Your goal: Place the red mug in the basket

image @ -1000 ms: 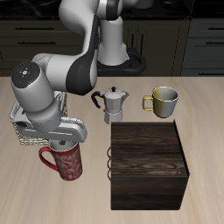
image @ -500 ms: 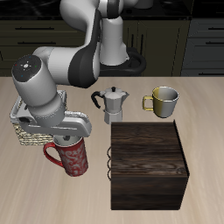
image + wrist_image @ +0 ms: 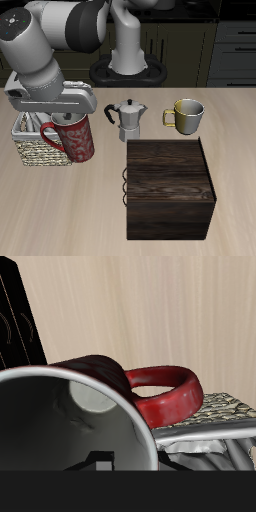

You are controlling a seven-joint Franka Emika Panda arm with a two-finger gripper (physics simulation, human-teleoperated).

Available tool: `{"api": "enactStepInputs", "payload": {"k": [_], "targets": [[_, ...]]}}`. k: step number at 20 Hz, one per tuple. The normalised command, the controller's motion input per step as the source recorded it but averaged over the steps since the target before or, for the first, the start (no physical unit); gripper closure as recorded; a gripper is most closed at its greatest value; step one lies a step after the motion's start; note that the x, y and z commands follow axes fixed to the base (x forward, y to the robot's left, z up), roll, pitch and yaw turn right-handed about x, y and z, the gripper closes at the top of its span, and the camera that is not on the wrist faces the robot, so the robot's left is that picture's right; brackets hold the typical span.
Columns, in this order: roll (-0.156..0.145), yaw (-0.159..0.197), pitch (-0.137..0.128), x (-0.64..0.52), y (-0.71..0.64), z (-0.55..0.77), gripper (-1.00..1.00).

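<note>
The red mug (image 3: 75, 137) is held in the claw (image 3: 62, 118), gripped at its rim and lifted clear of the tabletop (image 3: 200, 150). It is tilted slightly, and its handle (image 3: 165, 394) is seen in the wrist view pointing toward the basket (image 3: 38, 150). The mug hangs just beside the basket, overlapping the basket's near edge in the exterior view, not yet centred over the opening. The pale cloth lining (image 3: 210, 451) is visible past the handle in the wrist view.

Step in hand: carry phase, grasp and lift done, placement not yet done.

Next move, as judged: the mug is to be shifted sideways until it is over the basket's opening, then lowered onto the lining before release. Care is likely needed with the basket rim, which could be caught by the mug's base.

Also noted: a moka pot (image 3: 126, 120), a yellow-gold mug (image 3: 187, 116) and a dark wooden box (image 3: 169, 186), all apart from the path.
</note>
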Motion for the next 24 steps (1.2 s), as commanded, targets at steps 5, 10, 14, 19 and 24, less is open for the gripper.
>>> {"api": "enactStepInputs", "payload": {"k": [5, 10, 14, 19, 24], "targets": [[0.017, 0.052, -0.089, -0.54, 0.09, 0.42, 1.00], [-0.004, 0.018, -0.089, -0.49, 0.01, 0.51, 1.00], [-0.019, 0.020, -0.045, -0.36, -0.03, 0.26, 1.00], [-0.010, 0.027, -0.038, -0.53, -0.02, 0.17, 1.00], [-0.023, 0.011, -0.031, -0.40, -0.12, 0.00, 1.00]]}}
